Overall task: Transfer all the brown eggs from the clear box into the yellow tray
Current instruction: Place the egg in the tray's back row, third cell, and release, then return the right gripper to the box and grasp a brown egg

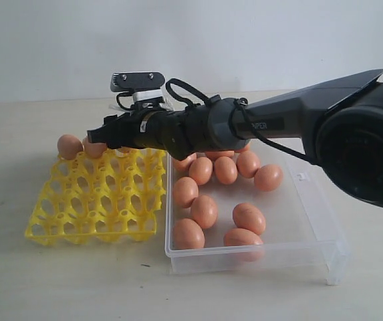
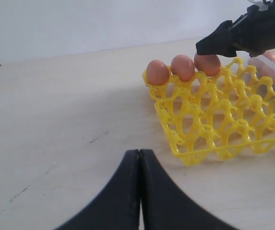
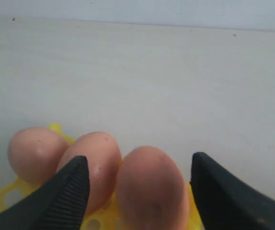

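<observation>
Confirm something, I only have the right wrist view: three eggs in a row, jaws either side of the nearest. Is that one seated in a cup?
Observer: Left wrist view says yes: the third egg sits in the yellow tray's edge row, level with the other two.
Operator: Count in the box?
Observer: At least ten brown eggs in the clear box; the right arm hides its far end.
Operator: Left arm?
Observer: Left gripper is shut, over the table, short of the tray.
</observation>
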Robot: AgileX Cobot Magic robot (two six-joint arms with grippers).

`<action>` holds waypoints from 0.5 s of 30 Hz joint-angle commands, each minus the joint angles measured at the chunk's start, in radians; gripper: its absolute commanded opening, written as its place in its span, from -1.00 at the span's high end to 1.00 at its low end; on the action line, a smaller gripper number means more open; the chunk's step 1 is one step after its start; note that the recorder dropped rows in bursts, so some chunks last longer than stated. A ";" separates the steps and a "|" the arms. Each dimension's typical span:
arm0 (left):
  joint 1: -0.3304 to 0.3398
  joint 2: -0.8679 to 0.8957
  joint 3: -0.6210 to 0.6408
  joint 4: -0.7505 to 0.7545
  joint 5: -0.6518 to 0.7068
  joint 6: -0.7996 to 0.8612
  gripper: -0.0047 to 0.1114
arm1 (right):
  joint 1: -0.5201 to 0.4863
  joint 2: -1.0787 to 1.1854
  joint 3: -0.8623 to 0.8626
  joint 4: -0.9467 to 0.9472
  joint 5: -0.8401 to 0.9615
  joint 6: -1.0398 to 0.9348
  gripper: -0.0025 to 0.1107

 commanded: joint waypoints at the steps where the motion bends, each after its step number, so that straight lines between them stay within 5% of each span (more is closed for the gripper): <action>1: -0.004 -0.006 -0.004 0.002 -0.006 0.000 0.92 | -0.005 -0.020 -0.008 -0.006 -0.010 0.002 -0.16; 8: -0.004 -0.006 -0.004 0.002 -0.006 0.000 0.92 | -0.005 -0.141 -0.008 0.006 0.152 0.004 -0.04; 10: -0.004 -0.006 -0.004 0.002 -0.006 0.000 0.92 | -0.005 -0.237 0.001 -0.007 0.364 -0.030 0.44; 11: -0.004 -0.006 -0.004 0.002 -0.006 0.000 0.92 | -0.005 -0.319 0.039 -0.009 0.470 -0.106 0.83; 15: -0.004 -0.006 -0.004 0.002 -0.006 0.000 0.92 | -0.005 -0.584 0.196 -0.009 0.811 -0.281 0.93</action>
